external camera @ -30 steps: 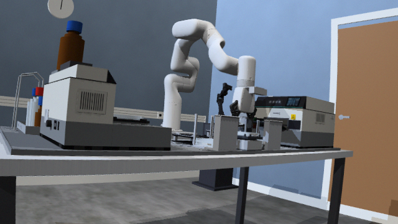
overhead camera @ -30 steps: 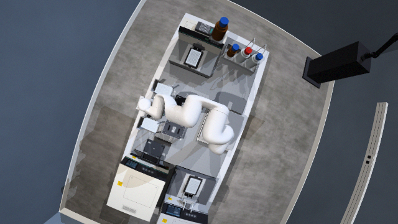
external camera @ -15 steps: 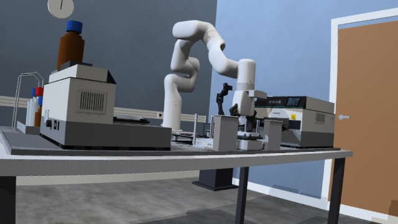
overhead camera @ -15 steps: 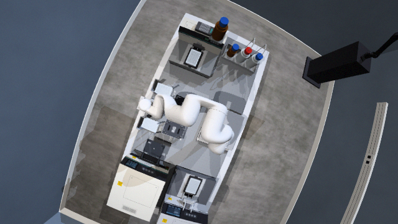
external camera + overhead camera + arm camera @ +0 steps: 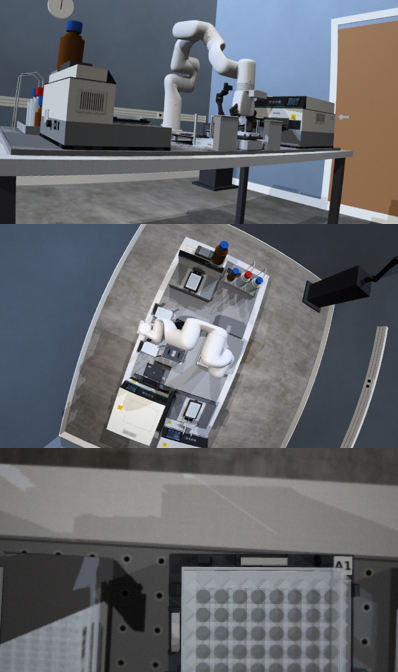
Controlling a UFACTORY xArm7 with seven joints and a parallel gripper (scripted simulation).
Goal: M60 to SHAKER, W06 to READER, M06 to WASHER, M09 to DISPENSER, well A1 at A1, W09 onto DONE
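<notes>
The white arm's gripper (image 5: pixel 247 122) hung with its jaws fully apart, gripping nothing. Directly beneath it, the translucent white well plate (image 5: pixel 265 620) lay in a dark nest between two grey stack racks (image 5: pixel 225 132), below the jaws.

A laboratory: a white robot arm (image 5: pixel 186 66) stands on a long bench (image 5: pixel 174 157) among boxy instruments. Beside the arm, well plates (image 5: pixel 265 618) sit on a perforated deck; at the bench's far end from it, capped reagent bottles (image 5: pixel 247 277) fill a wire rack.
</notes>
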